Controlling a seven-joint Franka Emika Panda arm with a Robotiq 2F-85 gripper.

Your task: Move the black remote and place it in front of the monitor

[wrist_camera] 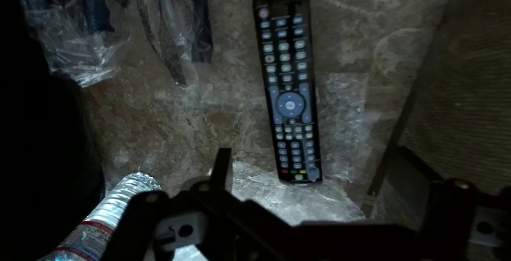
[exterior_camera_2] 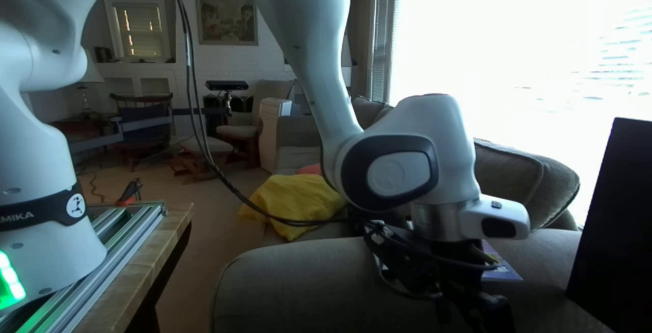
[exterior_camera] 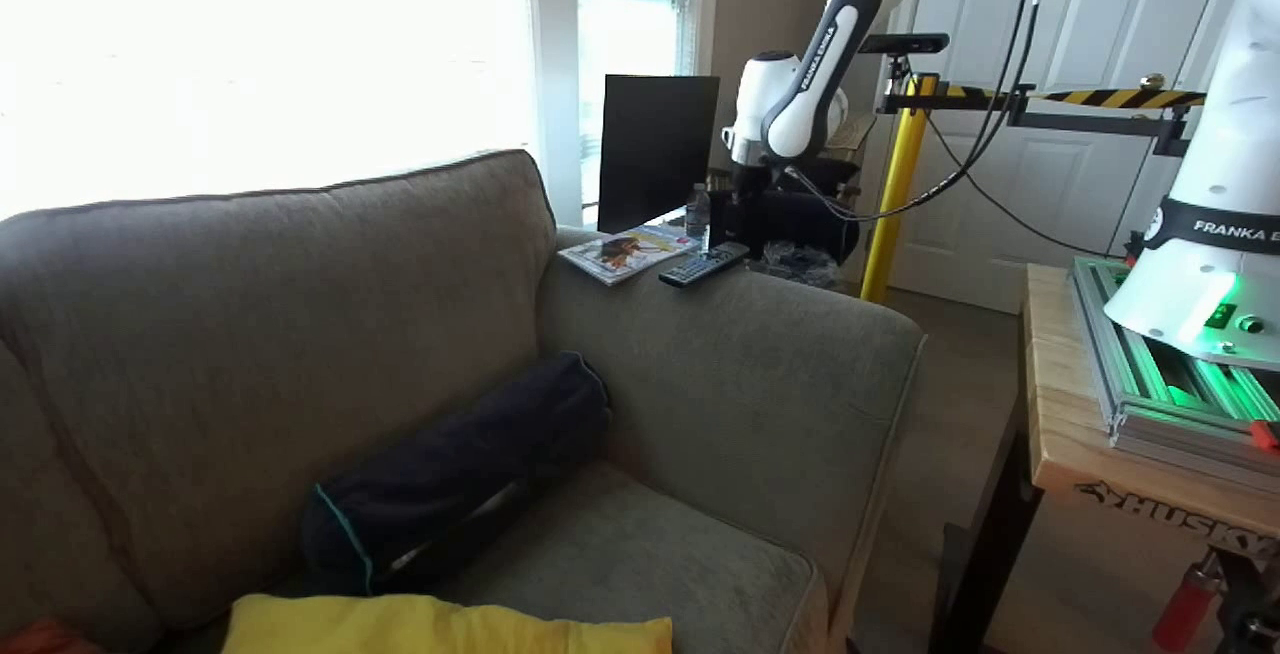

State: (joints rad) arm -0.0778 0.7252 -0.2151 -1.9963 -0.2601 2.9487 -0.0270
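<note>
The black remote (wrist_camera: 288,89) lies face up on a mottled stone-like surface (wrist_camera: 191,121) in the wrist view. It is hidden in both exterior views. My gripper (wrist_camera: 319,157) is open and empty above that surface. The remote's lower end shows between the two fingers, nearer the left one; the height gap cannot be told. In an exterior view the gripper (exterior_camera: 746,199) hangs behind the sofa arm; it also shows in an exterior view (exterior_camera_2: 479,305), cut by the bottom edge. The monitor (exterior_camera: 658,149) stands upright behind the sofa arm, and at the right edge in an exterior view (exterior_camera_2: 611,226).
A greyer remote (exterior_camera: 703,264) and a magazine (exterior_camera: 628,252) lie on the sofa arm (exterior_camera: 740,354). A clear bottle (wrist_camera: 94,229) and crinkled plastic (wrist_camera: 80,53) are near the gripper. A large black shape (wrist_camera: 44,133) fills the wrist view's left. Grey fabric (wrist_camera: 467,93) borders the right.
</note>
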